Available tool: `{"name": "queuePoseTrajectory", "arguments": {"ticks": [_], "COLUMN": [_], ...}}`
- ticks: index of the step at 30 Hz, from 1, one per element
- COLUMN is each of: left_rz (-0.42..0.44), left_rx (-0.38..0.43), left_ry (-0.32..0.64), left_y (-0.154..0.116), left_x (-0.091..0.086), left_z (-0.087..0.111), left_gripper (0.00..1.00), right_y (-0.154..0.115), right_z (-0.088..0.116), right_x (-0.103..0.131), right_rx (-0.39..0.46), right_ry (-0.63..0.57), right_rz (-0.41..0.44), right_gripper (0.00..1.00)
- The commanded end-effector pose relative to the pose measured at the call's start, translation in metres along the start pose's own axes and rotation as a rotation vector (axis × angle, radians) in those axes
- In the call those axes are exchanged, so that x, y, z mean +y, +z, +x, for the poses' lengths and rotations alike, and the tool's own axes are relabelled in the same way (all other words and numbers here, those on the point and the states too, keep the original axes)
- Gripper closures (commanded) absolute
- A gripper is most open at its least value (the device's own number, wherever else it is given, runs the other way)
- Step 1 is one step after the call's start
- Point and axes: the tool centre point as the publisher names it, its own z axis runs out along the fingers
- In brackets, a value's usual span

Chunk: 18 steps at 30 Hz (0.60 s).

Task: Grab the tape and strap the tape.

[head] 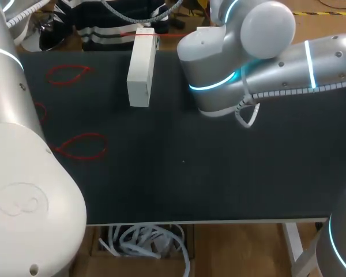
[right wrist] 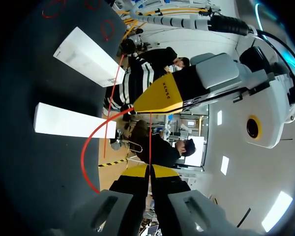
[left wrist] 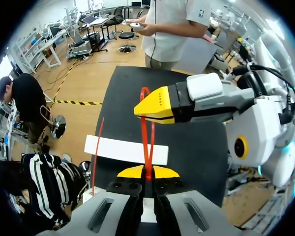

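Left gripper (left wrist: 147, 172) is clamped tight on the red tape (left wrist: 148, 142). The tape stands straight up out of the yellow tips and closes into a narrow loop just ahead. Right gripper (right wrist: 149, 171) is pinched shut too, on a thin red strand of tape that runs up from between its tips. The two grippers sit close together. In the left wrist view, the right one's yellow fingertip (left wrist: 157, 104) hangs right over the loop, and it has a line of small dark print along its side. Below them a white box (left wrist: 125, 150) lies on the black table (head: 219, 173). In the head view a few loose red loops (head: 83, 145) lie on the table's left part, apart from the box, and the right arm (head: 230, 63) is just beside the box at the far end.
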Motion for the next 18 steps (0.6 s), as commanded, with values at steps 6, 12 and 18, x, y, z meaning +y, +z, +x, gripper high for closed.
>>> {"name": "queuePoseTrajectory", "arguments": {"ticks": [6,12,18], "left_rz": [-0.006,-0.006,-0.006], "left_rx": [0.002,0.002,0.002], "left_ry": [-0.002,-0.002,-0.002], "left_y": [-0.0014,-0.0014,-0.0014], "left_x": [-0.0013,-0.0013,-0.0013], "left_z": [-0.0006,-0.0006,-0.0006], "left_gripper": [1.00,1.00,1.00], "right_y": [-0.0024,-0.0023,-0.0011], "right_z": [-0.0028,-0.0028,-0.0036], "right_x": [0.0037,0.0046,0.0047], "right_rx": [0.010,0.011,0.008], "right_ry": [-0.006,-0.011,-0.024], "right_rz": [0.005,0.007,0.012], "right_gripper": [1.00,1.00,1.00]}}
